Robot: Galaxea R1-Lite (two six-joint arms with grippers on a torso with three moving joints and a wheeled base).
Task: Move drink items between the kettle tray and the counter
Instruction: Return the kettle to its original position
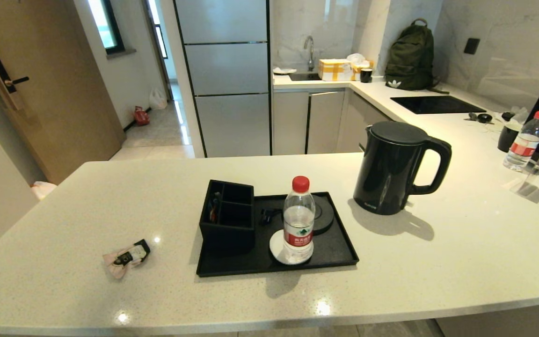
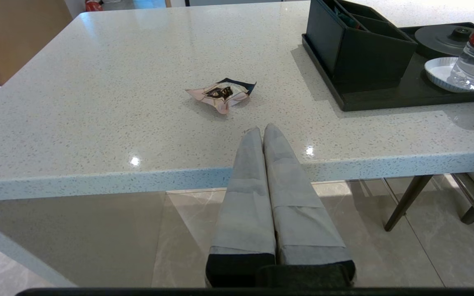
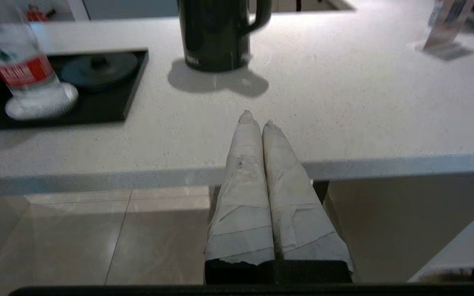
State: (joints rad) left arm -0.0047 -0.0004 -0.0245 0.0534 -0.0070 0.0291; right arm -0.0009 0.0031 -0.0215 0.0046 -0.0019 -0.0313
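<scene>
The black kettle [image 1: 393,166] [image 3: 214,33] stands upright on the counter [image 1: 461,252], to the right of the kettle tray [image 1: 332,250] [image 2: 385,100] [image 3: 105,111]. Its round base [image 1: 323,213] [image 3: 99,68] on the tray is bare. The pink sachet [image 1: 127,257] [image 2: 222,92] lies on the counter left of the tray. My left gripper [image 2: 263,128] is shut and empty at the counter's near edge, short of the sachet. My right gripper [image 3: 256,119] is shut and empty at the near edge, well short of the kettle. Neither arm shows in the head view.
A clear water bottle [image 1: 298,220] with a red cap stands on a white coaster on the tray, beside the compartmented box [image 1: 227,217]. A second bottle [image 1: 524,140] and a dark screen stand at the far right. A backpack [image 1: 410,56] sits on the back worktop.
</scene>
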